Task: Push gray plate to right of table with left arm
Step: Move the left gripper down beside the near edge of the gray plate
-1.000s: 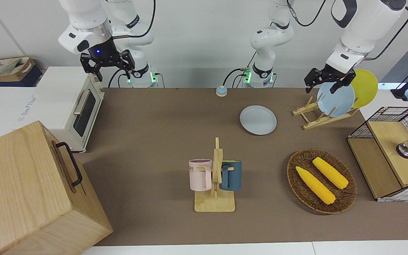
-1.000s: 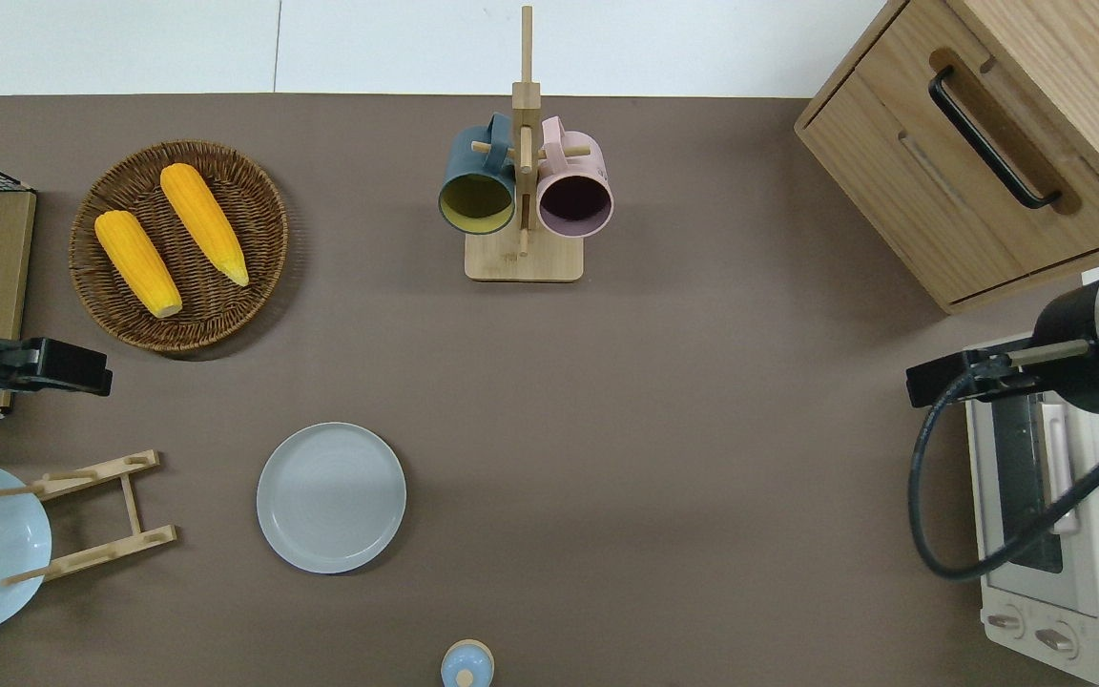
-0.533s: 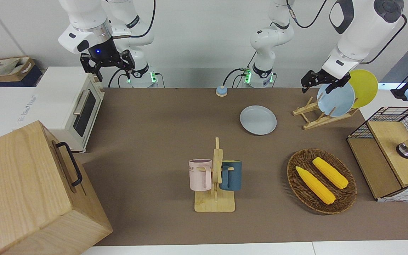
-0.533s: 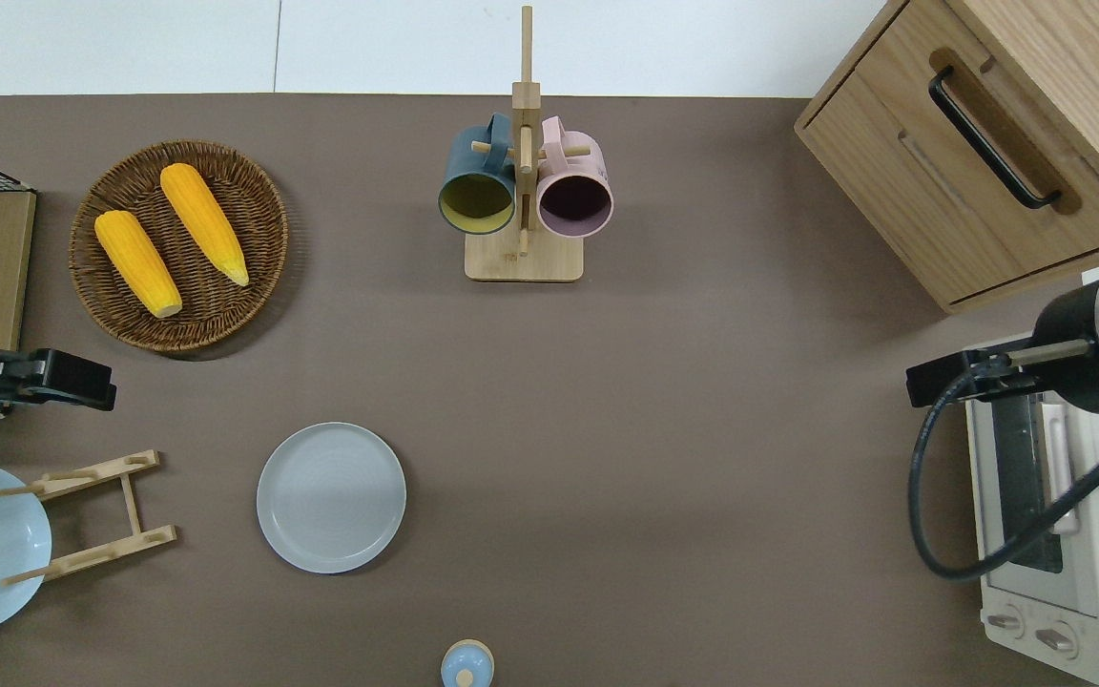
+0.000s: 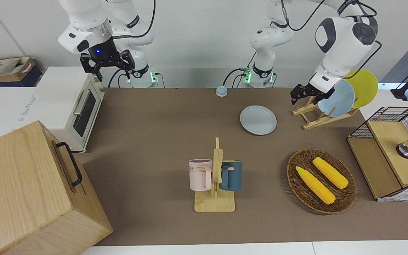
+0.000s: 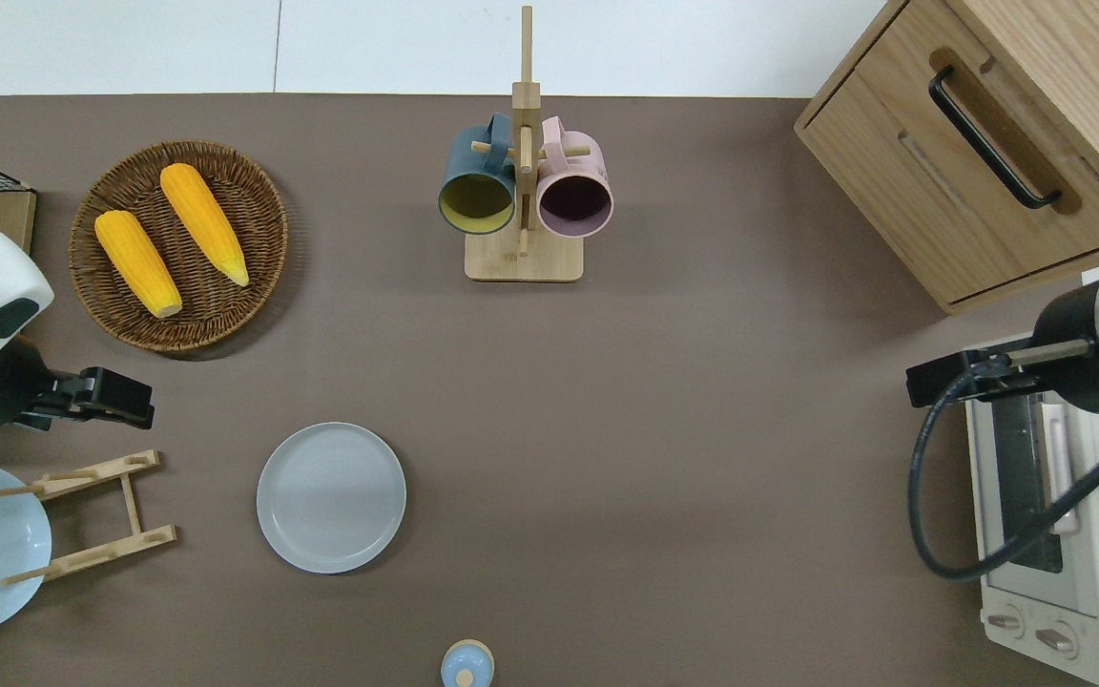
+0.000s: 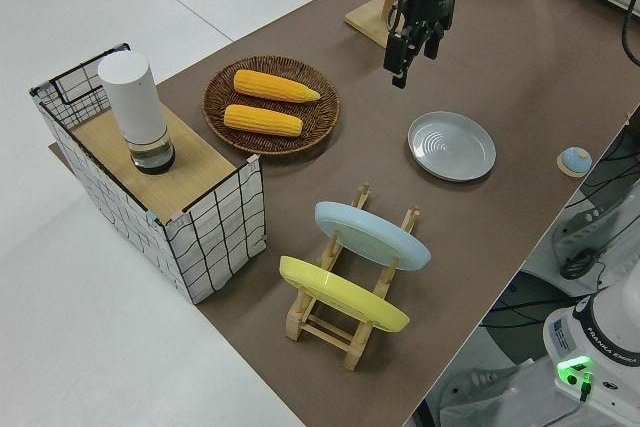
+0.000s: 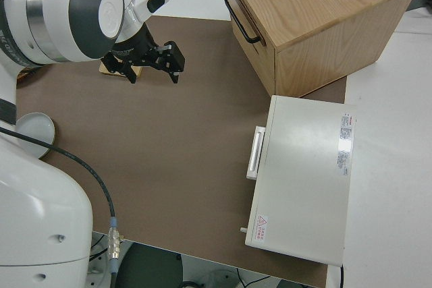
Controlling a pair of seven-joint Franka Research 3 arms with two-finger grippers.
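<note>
The gray plate [image 5: 258,120] lies flat on the brown table [image 5: 154,124], near the robots' edge; it also shows in the overhead view [image 6: 331,497] and the left side view [image 7: 452,146]. My left gripper [image 5: 305,97] hangs open and empty in the air. In the overhead view it [image 6: 134,405] is over bare table between the wicker basket and the wooden plate rack, a short way from the plate toward the left arm's end. It does not touch the plate. My right arm is parked, its gripper [image 5: 111,71] open and empty.
A wooden rack [image 6: 123,470] holds a sky-blue plate [image 5: 336,99] and a yellow plate [image 5: 365,86]. A wicker basket [image 6: 254,248] holds two corn cobs. A mug tree [image 6: 524,210], a wooden cabinet [image 6: 988,143], a toaster oven [image 6: 1055,534] and a small blue knob [image 6: 466,663] stand around.
My left gripper has moved from the left arm's end of the table toward the gray plate. The plate and the right arm have not moved.
</note>
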